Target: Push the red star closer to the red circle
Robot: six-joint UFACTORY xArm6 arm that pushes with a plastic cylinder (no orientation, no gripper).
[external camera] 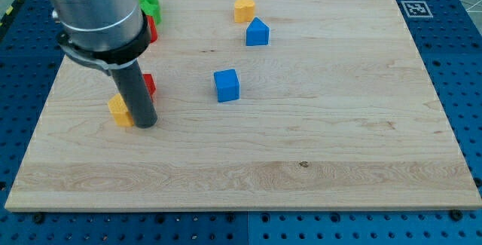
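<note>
Just behind my tip (145, 124): small red wooden block (149, 85), shape hidden. Light, rigid, slides easily on wooden desk (316, 162). No gripper; push flat side.

We have one view, raised beyond the board's (301, 169) 6 o'clock edge, looking down toward 12 o'clock, near enough that the board almost fills it.

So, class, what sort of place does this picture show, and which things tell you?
Probably a robotics lab bench: a pale wooden board on a blue perforated table, small coloured blocks such as the blue cube, and a printed marker tag at the board's corner.
</note>
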